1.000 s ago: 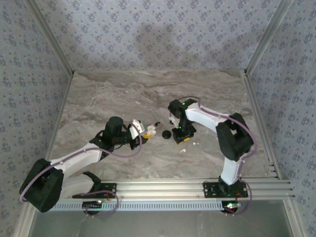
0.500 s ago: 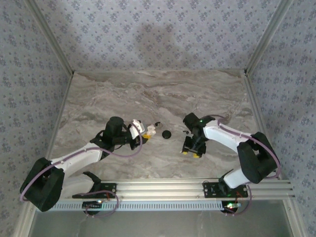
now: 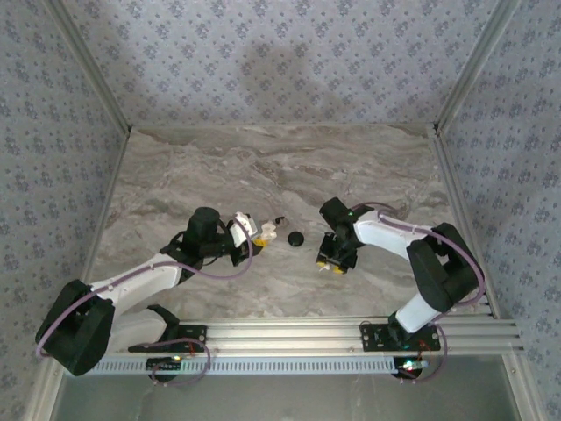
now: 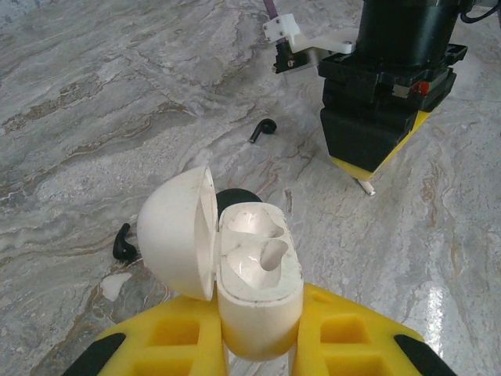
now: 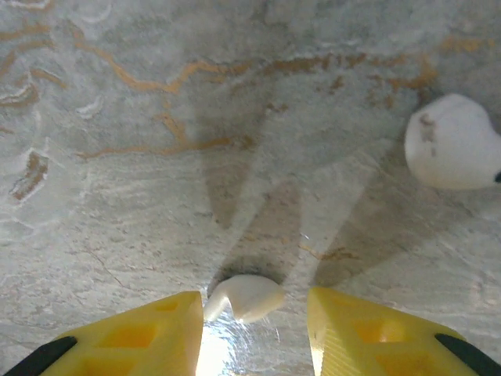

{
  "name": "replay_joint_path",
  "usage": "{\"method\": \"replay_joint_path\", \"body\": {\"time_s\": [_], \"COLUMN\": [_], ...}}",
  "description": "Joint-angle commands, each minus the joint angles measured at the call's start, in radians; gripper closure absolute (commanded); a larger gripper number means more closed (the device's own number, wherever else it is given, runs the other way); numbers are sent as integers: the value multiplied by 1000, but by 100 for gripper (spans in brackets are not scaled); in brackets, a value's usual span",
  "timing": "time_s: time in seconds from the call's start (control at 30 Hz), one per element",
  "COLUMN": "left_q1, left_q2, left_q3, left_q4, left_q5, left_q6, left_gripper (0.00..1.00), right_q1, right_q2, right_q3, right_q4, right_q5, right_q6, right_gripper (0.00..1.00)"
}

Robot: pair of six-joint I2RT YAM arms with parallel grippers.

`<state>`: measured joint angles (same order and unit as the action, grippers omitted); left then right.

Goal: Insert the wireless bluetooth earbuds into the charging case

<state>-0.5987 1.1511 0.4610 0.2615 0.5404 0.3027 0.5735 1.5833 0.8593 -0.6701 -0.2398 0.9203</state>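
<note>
Gripping open charging case (image 4: 258, 270), left hand (image 4: 262, 338) clenched; right hand (image 5: 254, 313) released, straddling earbud (image 5: 244, 296) on table (image 5: 117, 196).

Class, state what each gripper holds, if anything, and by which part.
The left gripper holds the open charging case by its lower body. The right gripper holds nothing; its open jaws straddle an earbud lying on the table.

one earbud (image 5: 452, 142) cut off by right edge; other earbud (image 5: 244, 298) partly in glare
</note>
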Motion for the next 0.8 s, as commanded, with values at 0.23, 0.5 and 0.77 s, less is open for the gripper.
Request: {"method": "replay_joint_path", "body": {"time_s": [0.23,0.5,0.77], "left_q1": [-7,-7,-7], "left_q2": [-3,-1,4], "left_q3": [27,28,28], "left_q4": [2,-4,-8], "left_q5": [-3,-7,-8], "left_q6": [-3,-2,-4], "left_gripper": [93,93,93], "right_q1": [-3,-1,13], "right_q2": [54,67,41], "right_q3": [56,73,73], "right_q4": [1,-13,5], "right_q5": [28,53,71], "right_q6": [-38,-56,-50], "right_gripper": [63,70,76]}}
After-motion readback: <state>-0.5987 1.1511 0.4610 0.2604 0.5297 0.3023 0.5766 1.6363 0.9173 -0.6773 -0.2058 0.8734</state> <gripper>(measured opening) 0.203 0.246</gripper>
